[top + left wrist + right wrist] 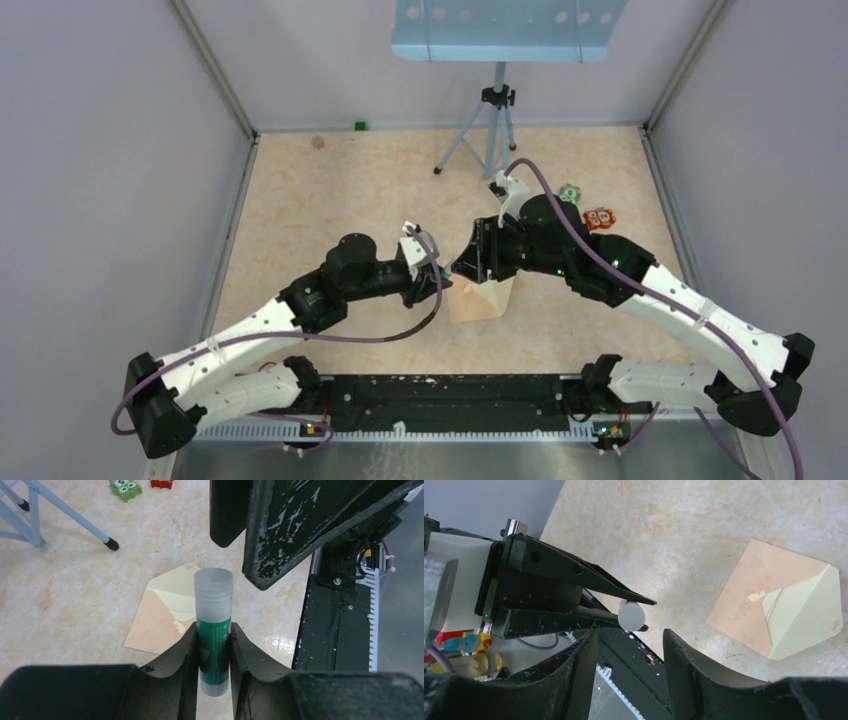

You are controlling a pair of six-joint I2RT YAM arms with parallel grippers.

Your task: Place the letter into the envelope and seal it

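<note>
Sealing stage judged in hand: left jaws clamp the glue stick (pixel 213 652), right jaws stand open just short of its cap (pixel 632 615), and the envelope (pixel 744 610) lies flap-open on the table (pixel 300 200) below the grippers, so the next move calls for gripping and pulling off that cap.

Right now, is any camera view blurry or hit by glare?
Top external: even light, soft shadows. Left wrist: glue stick sharp, small bright sheen on the table beside it. Right wrist: envelope crisp, near fingers soft and dark.

The envelope (pixel 481 300) lay on the worktop (pixel 300 200) between the left arm (pixel 250 330) and right arm (pixel 690 320), a glue stick (pixel 213 625) above it. A tripod (pixel 497 120) stood behind, two toys (pixel 598 218) to the tripod's right.
</note>
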